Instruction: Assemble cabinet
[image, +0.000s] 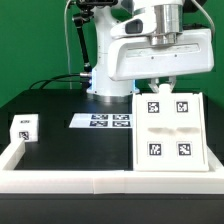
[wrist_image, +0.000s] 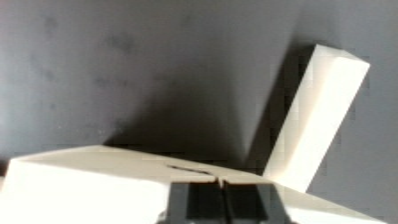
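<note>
Exterior view: end effector (image: 158, 87) is seen at the cabinet's (image: 168, 135) top edge; its opening cannot be told. Cabinet judged light, rigid, slippery; a thin panel edge is preferred.

Open table (image: 80, 145) between small tagged part (image: 24, 128) and cabinet (image: 168, 128), low border wall (image: 70, 182) along the near edge.

The white jointed robot arm (image: 103, 45) stands at twelve o'clock, wrist leaning toward one o'clock; its two-finger gripper (image: 161, 88) points straight down, jaw spacing unclear.
</note>
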